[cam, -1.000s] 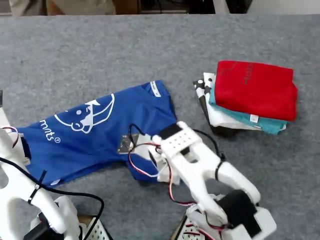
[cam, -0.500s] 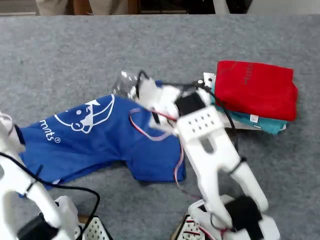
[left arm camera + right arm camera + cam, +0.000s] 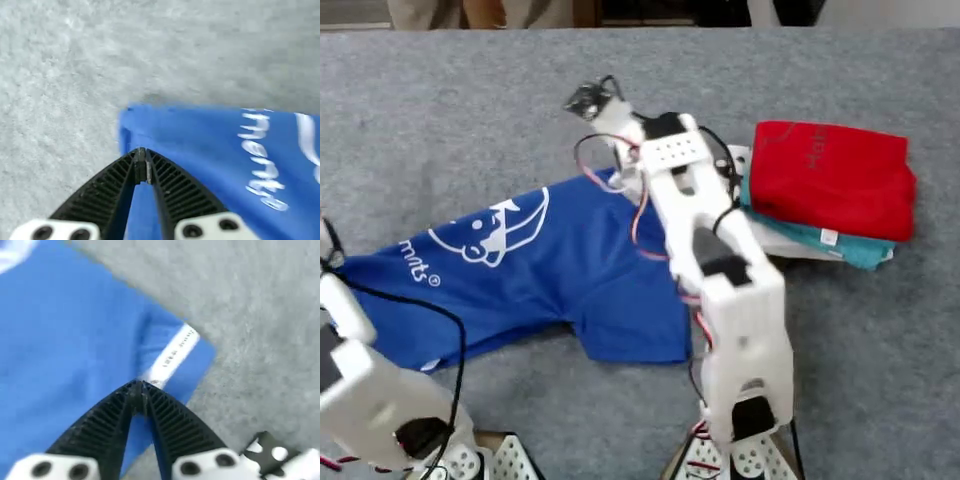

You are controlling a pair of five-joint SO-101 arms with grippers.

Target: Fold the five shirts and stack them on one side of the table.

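Across the middle of the grey table (image 3: 440, 100) the blue shirt (image 3: 520, 285) lay folded in half lengthwise, its white print (image 3: 490, 232) facing up and one short sleeve pointing toward the arms' bases. Well apart from its body, on the right arm's side of the table, sat a stack of folded shirts: the red shirt (image 3: 830, 175) on top, a teal shirt (image 3: 810, 238) under it and a white shirt (image 3: 760, 238) lower down, their edges stepping out from beneath the red one. The right arm (image 3: 720, 290) stretched out over the blue shirt to its collar end, between the print and the stack. The right claw (image 3: 137, 390) was clenched, finger tips pressed together just over the white label (image 3: 172, 352) at the neck, with blue cloth on one side of it and bare table on the other. The left arm (image 3: 360, 390) stood at the opposite end of the shirt, by the edge nearest the lettering. The left claw (image 3: 141, 167) was closed as well, its tips meeting right over a corner of the blue cloth, and it was moving empty above that edge
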